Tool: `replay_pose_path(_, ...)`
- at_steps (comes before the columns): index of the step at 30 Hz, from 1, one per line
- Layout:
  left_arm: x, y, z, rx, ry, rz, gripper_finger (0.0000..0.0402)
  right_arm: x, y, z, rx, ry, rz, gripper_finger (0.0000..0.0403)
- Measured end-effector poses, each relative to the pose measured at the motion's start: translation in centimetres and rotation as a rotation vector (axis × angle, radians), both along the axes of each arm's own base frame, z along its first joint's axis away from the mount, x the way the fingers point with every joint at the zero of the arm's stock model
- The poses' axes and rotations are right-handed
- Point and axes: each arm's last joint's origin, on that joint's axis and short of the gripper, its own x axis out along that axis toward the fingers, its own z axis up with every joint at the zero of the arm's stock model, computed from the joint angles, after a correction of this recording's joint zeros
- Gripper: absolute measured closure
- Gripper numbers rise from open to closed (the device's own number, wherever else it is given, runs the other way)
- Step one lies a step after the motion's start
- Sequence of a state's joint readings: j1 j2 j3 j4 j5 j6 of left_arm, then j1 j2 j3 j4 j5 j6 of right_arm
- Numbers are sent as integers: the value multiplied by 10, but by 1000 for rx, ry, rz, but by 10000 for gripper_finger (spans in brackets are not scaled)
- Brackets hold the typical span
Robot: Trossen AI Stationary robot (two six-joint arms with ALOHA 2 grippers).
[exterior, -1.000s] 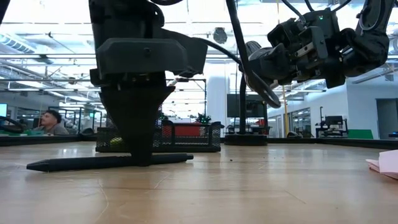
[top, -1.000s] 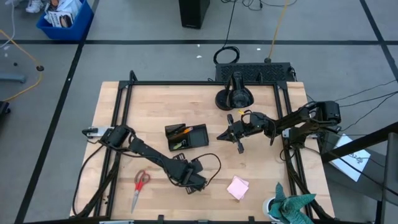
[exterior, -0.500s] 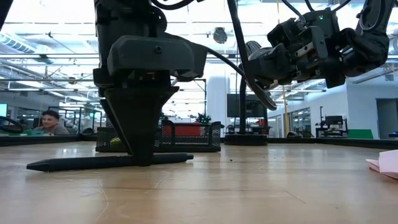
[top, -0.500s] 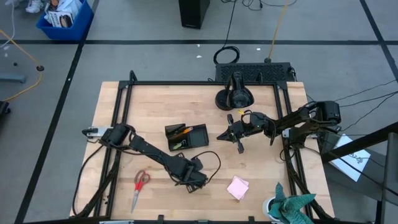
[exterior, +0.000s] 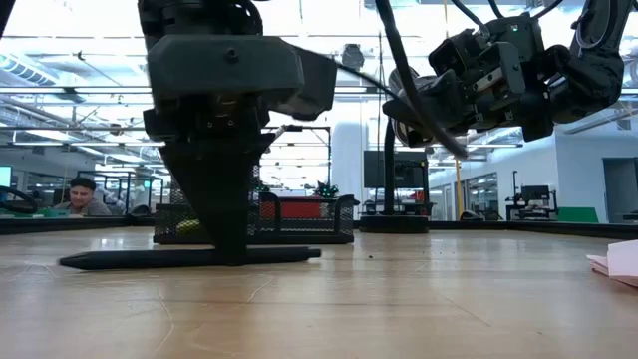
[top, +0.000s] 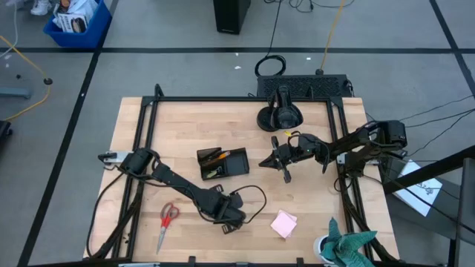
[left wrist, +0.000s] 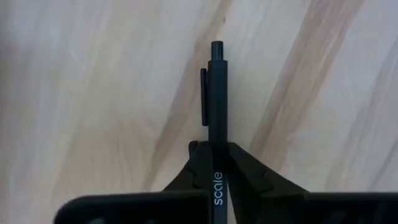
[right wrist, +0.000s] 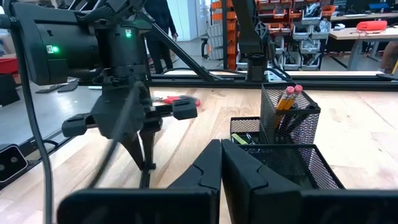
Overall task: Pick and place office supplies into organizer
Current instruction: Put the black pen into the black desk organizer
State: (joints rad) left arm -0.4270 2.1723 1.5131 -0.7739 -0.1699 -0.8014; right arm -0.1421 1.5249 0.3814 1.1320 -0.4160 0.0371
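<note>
My left gripper [top: 227, 216] stands near the table's near edge, shut on a black pen [left wrist: 216, 93]. In the low view the pen [exterior: 150, 259] lies level, along the table's width. My right gripper [right wrist: 222, 155] is shut and empty, and hovers above the table right of the organizer [top: 223, 162]. The organizer is a black mesh tray that rests on its base, with orange pencils [right wrist: 287, 96] standing in its cup. Red-handled scissors [top: 167, 221] lie flat at the near left. A pink sticky-note pad [top: 283, 222] lies flat at the near right. My left gripper pinches the pen's barrel [left wrist: 217, 163] between its two fingers [left wrist: 196, 167], below the clip and near the pen's middle. The fingers come from above, point down and lie across the pen. The pen is level at the table top; whether it is lifted clear, I cannot tell.
A round black headphone-stand base [top: 278, 117] stands at the table's far edge. A teal plant-like thing stands in a white pot at the near right corner. A person [exterior: 80, 194] sits in the room beyond the table. Bare wood lies between the organizer and the pad.
My left gripper has shifted a little toward the table's right edge, and has shut on the pen. The pen has gone with it and stays level.
</note>
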Motion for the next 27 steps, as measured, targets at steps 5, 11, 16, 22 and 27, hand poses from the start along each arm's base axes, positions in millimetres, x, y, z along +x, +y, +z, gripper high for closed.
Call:
replay_pose_path(5, -1, -6, 7, 101, -90, -8, 367, 0, 0, 0, 0, 0, 0, 399)
replay_pose_path(11, -4, -4, 29, 276, -219, 7, 356, 0, 0, 0, 0, 1, 0, 399)
replay_pose_path(16, -11, -11, 67, 376, -372, -17, 385, 0, 0, 0, 0, 0, 0, 399)
replay_pose_path(22, -29, -16, 121, 585, -555, -54, 386, 0, 0, 0, 1, 1, 0, 399)
replay_pose_path(27, -57, -22, 163, 747, -639, -111, 362, 0, 0, -1, 4, 8, 3, 399)
